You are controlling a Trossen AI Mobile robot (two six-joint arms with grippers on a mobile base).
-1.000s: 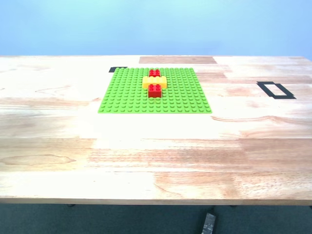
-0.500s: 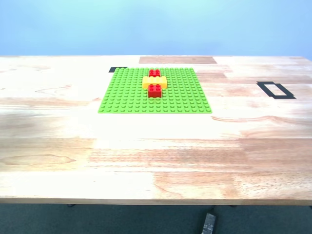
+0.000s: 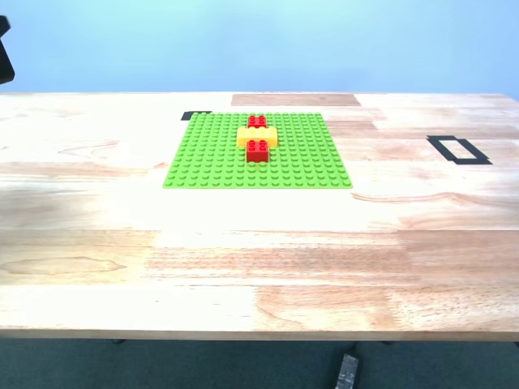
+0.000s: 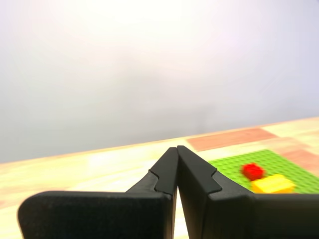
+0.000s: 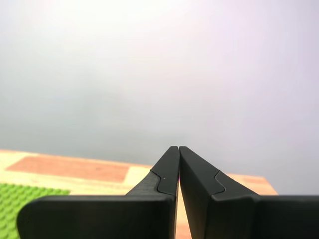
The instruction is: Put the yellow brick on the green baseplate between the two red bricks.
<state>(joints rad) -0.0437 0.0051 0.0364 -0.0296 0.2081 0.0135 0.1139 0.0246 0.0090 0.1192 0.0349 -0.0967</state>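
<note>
In the exterior view the green baseplate (image 3: 211,158) lies flat on the far middle of the wooden table. The yellow brick (image 3: 257,137) sits on it crosswise, between the two red bricks: one behind it (image 3: 256,121) and one in front (image 3: 258,151). My first gripper (image 4: 176,148) is shut and empty, well above the table; beyond it I see the baseplate (image 4: 276,162), a red brick (image 4: 253,171) and the yellow brick (image 4: 272,183). My second gripper (image 5: 178,148) is shut and empty, with a corner of the baseplate (image 5: 20,199) in view.
A dark part of an arm (image 3: 4,57) shows at the exterior view's upper left corner. Black tape marks lie at the exterior view's right (image 3: 458,150) and behind the plate (image 3: 195,116). A darker wood patch (image 3: 295,100) is at the far edge.
A dark part of an arm has come into the exterior view's upper left corner. The bricks and the baseplate have not moved.
</note>
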